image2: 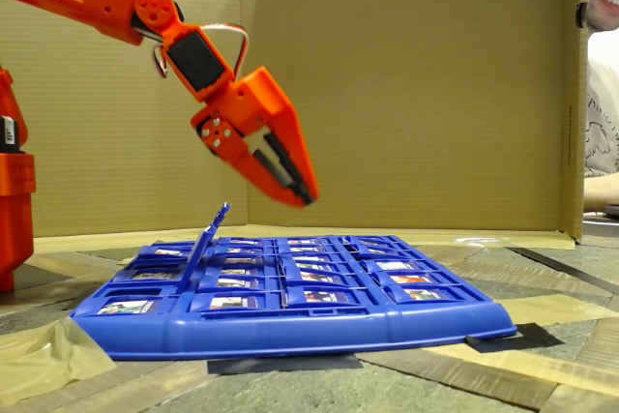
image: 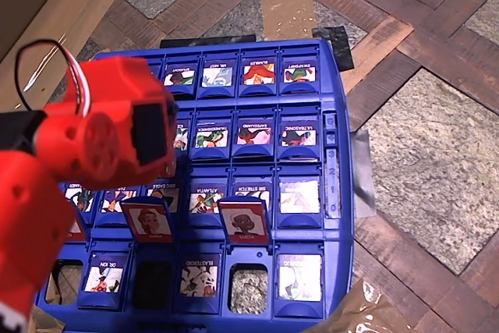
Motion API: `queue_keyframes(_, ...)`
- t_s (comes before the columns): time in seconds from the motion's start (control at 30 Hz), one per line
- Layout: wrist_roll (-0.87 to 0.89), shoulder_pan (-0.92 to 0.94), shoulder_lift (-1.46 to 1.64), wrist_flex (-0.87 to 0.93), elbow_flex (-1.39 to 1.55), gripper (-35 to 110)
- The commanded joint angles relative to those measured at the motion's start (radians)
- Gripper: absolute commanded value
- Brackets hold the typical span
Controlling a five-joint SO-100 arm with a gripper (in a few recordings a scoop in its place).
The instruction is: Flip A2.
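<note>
Standing upright in the row along the near edge of the blue game board (image: 337, 154), A2 (image: 148, 220) shows its red-framed portrait side to the overhead view; the label under the face is too small to read surely. It sits at about 7 o'clock from the board's middle. At 3 o'clock of it, one slot apart, stands a second red tile (image: 244, 221) labelled LUCIA. At 9 o'clock a sliver of a third red tile (image: 76, 230) peeks out from under the orange arm (image: 101, 138). The other tiles lie flat, blue cartoon sides up.

In the fixed view the raised tiles (image2: 208, 237) are seen edge-on as one tilted blue flap near the board's left end, and I cannot tell which of them is A2.

The gripper (image2: 308, 195) hangs in the air above the board at about 1 o'clock from that flap, well apart from it, pointing down and to the right. Its fingers are closed together with nothing between them. In the overhead view the arm's wrist covers the board's far left part, at 11 o'clock of A2.

The board rests on the desk (image: 437, 146), which has a wood-and-stone pattern with strips of tape (image2: 48, 355). A cardboard wall (image2: 406, 94) stands behind, and a person (image2: 602, 113) is at its 3 o'clock edge.
</note>
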Motion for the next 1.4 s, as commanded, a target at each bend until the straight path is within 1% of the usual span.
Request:
queue_keyframes(0.0,0.006,-0.005,-0.009,0.043,-0.041,0)
queue_keyframes(0.23,-0.028,-0.012,-0.018,0.172,-0.044,0)
queue_keyframes(0.53,-0.080,-0.025,0.006,0.379,-0.060,0)
queue_keyframes(0.67,-0.104,-0.035,0.034,0.434,-0.060,0)
queue_keyframes(0.87,-0.098,-0.043,0.066,0.442,-0.057,0)
queue_keyframes(1.0,-0.092,-0.043,0.112,0.350,-0.034,0)
queue_keyframes(1.37,-0.058,-0.021,0.328,-0.137,0.066,0)
